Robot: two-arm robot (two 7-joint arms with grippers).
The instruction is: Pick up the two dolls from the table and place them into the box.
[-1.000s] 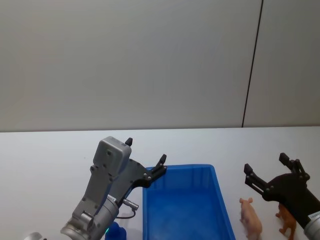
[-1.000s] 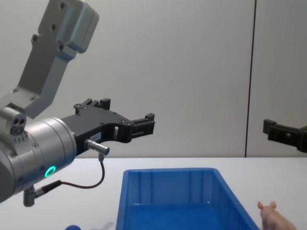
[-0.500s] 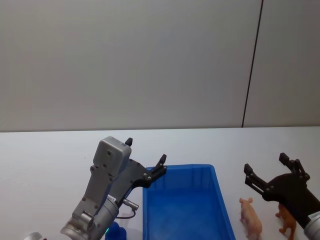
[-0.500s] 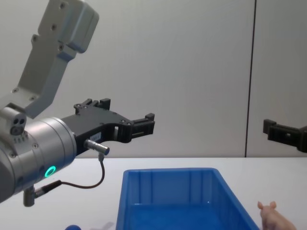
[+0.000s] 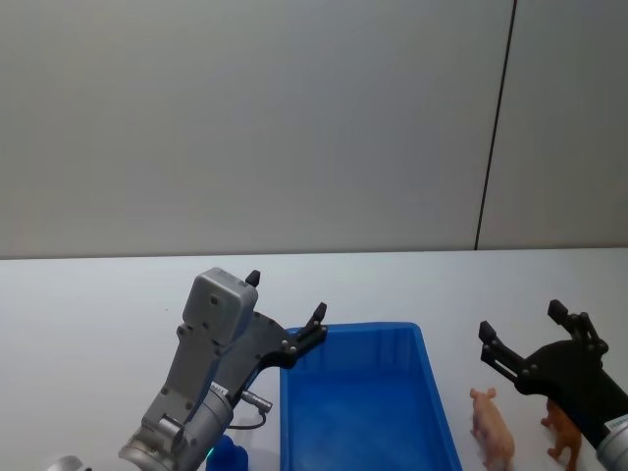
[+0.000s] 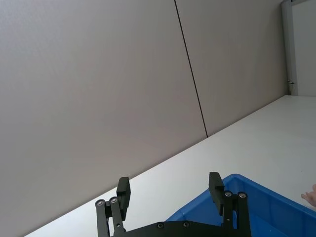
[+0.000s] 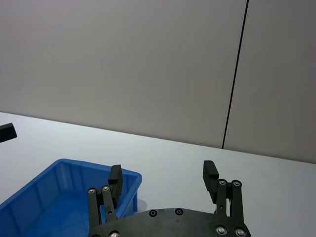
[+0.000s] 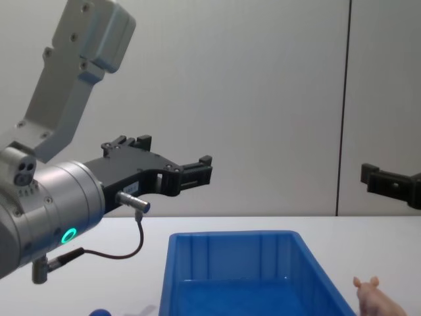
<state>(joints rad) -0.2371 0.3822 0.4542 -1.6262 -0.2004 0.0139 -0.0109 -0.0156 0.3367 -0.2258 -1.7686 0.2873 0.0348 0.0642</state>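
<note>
The pale pink pig doll (image 5: pixel 491 429) stands on the white table (image 5: pixel 88 314) just right of the blue box (image 5: pixel 436 397). The brown shaggy doll (image 5: pixel 562 434) stands right of the pig, partly behind my right gripper (image 5: pixel 521 320). That gripper hovers open above both dolls, holding nothing. My left gripper (image 5: pixel 286 295) is open and empty, raised over the box's far left corner. The box (image 8: pixel 230 260) looks empty inside. In the chest view the pig (image 8: pixel 372 297) sits at the lower right. The wrist views show the open left gripper (image 6: pixel 169 182) and the open right gripper (image 7: pixel 162 172) with the box (image 7: pixel 54 195) off to its left.
A small dark blue object (image 5: pixel 226 453) lies on the table left of the box, under my left arm. A grey wall with a dark vertical seam (image 5: pixel 496 128) rises behind the table. Bare tabletop stretches to the far left and beyond the box.
</note>
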